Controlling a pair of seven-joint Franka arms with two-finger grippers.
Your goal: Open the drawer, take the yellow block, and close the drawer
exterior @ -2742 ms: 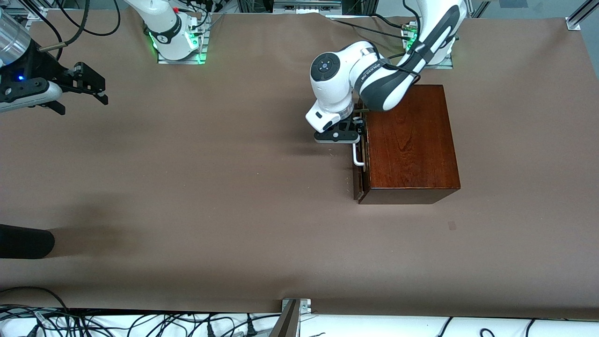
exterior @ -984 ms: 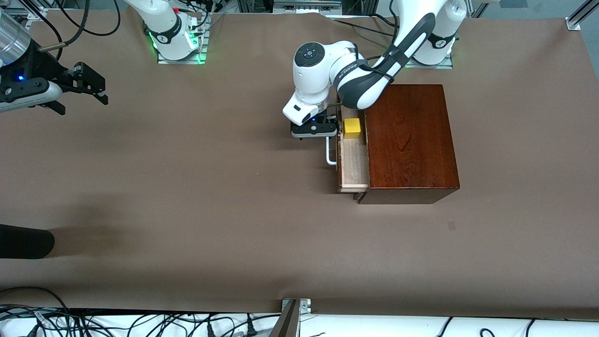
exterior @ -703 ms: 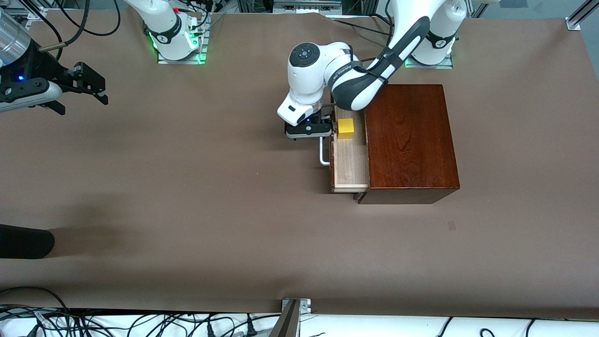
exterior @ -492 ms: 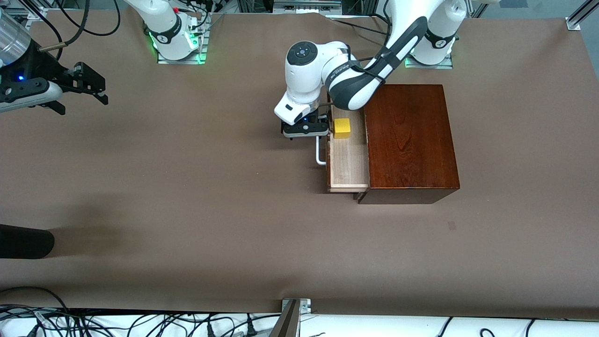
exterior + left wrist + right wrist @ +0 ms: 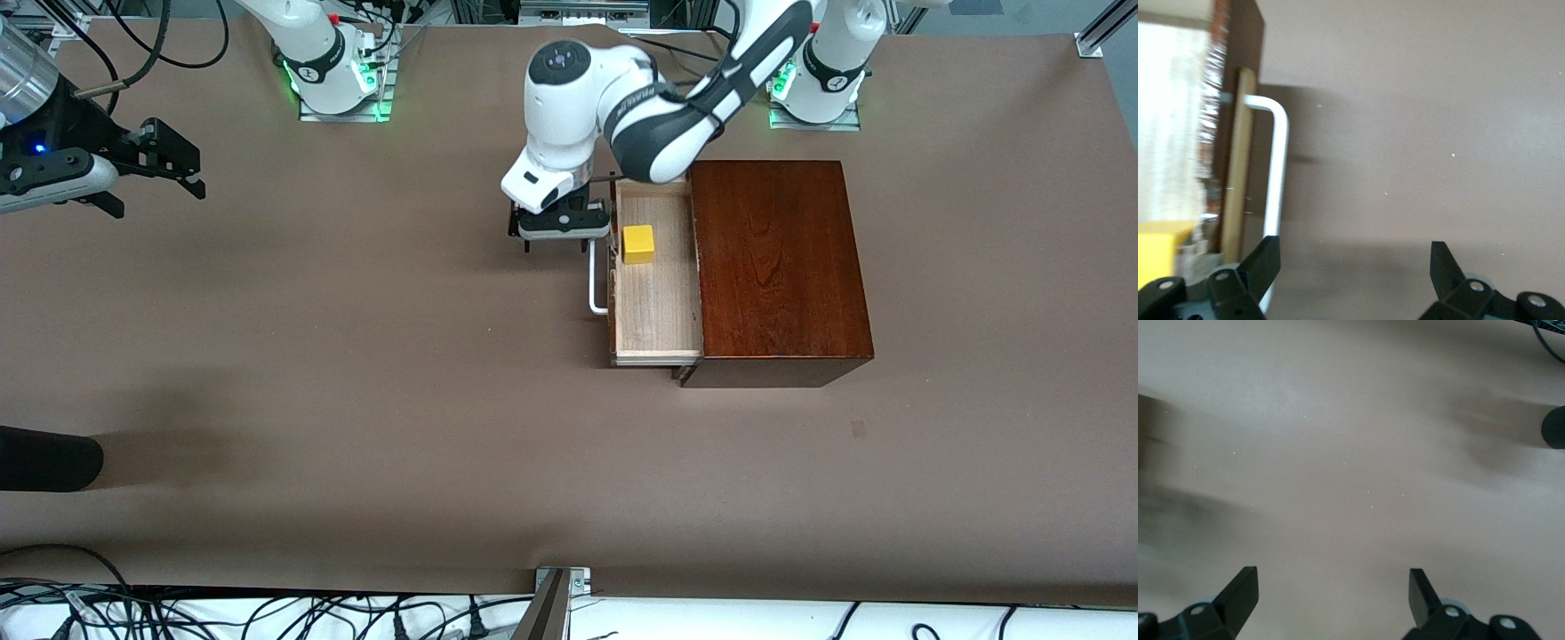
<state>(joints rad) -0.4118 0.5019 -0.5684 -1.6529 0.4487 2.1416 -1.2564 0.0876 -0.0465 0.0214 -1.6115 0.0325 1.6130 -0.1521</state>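
Note:
The drawer (image 5: pixel 658 307) of pale wood stands pulled out of the mahogany box (image 5: pixel 778 267) toward the right arm's end of the table. The yellow block (image 5: pixel 638 244) (image 5: pixel 1158 257) lies in it, close to the drawer front, in the part farther from the front camera. My left gripper (image 5: pixel 556 240) (image 5: pixel 1353 267) is open beside the white handle (image 5: pixel 594 283) (image 5: pixel 1277 167); one finger (image 5: pixel 1265 260) is right at the bar, nothing held. My right gripper (image 5: pixel 188 167) (image 5: pixel 1331 587) waits open above bare table at the right arm's end.
A dark rounded object (image 5: pixel 44 458) (image 5: pixel 1555 427) juts in at the right arm's end, nearer the front camera. Cables and a metal bracket (image 5: pixel 558 587) run along the table edge nearest that camera. Brown table (image 5: pixel 400 373) spreads in front of the drawer.
The drawer went from shut to wide open, sliding toward the right arm's end with the left gripper on its handle. The yellow block came into sight. The right arm stayed still.

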